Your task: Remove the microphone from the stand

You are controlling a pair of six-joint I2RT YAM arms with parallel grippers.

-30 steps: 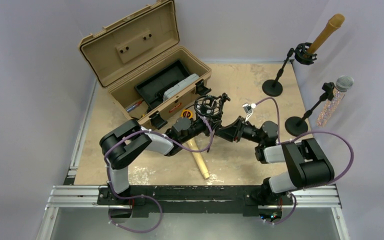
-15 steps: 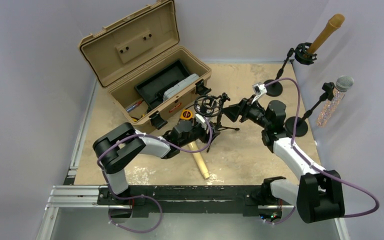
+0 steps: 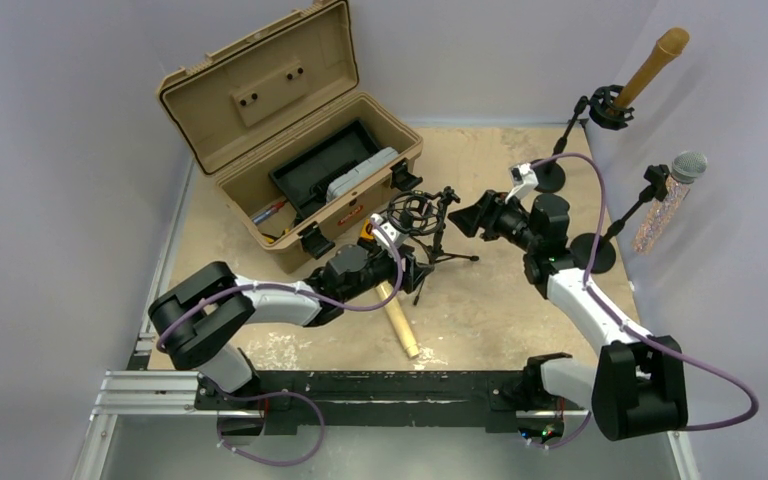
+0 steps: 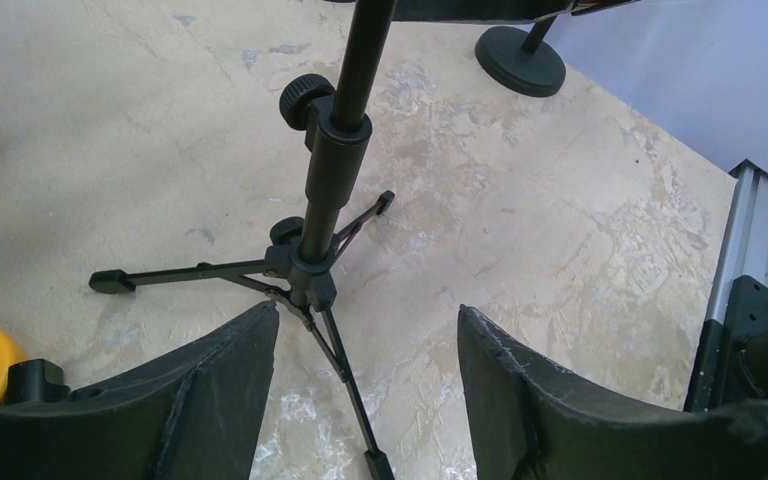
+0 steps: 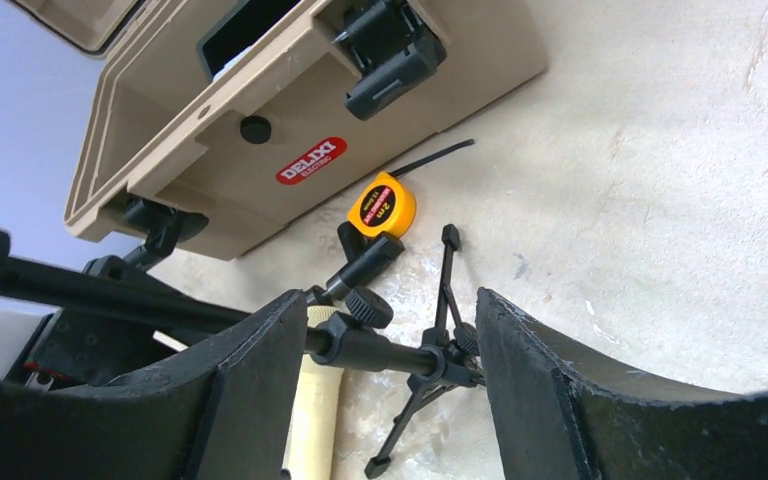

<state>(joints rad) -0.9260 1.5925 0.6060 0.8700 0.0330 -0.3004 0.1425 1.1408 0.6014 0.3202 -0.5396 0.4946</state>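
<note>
The black tripod stand (image 3: pixel 428 232) stands upright mid-table, and its shock mount (image 3: pixel 409 211) holds nothing. A cream microphone (image 3: pixel 398 320) lies flat on the table just in front of the stand. My left gripper (image 3: pixel 410 272) is open low beside the stand's legs. In the left wrist view the pole (image 4: pixel 335 170) rises just beyond the open left gripper (image 4: pixel 365 310), untouched. My right gripper (image 3: pixel 458 222) hovers open to the right of the mount. In the right wrist view the right gripper (image 5: pixel 390 295) frames the stand (image 5: pixel 400 355) and the cream microphone (image 5: pixel 315 420) without contact.
An open tan case (image 3: pixel 300 150) sits at the back left, with a yellow tape measure (image 5: pixel 382 205) in front of it. Two other stands are at the right: one (image 3: pixel 610 105) with a tan microphone, one (image 3: pixel 653 185) with a silver-headed microphone. The table's metal rail (image 4: pixel 750 250) runs along the near edge.
My left gripper has opened beside the stand. My right gripper has moved toward the back of the table, and its jaws have widened.
</note>
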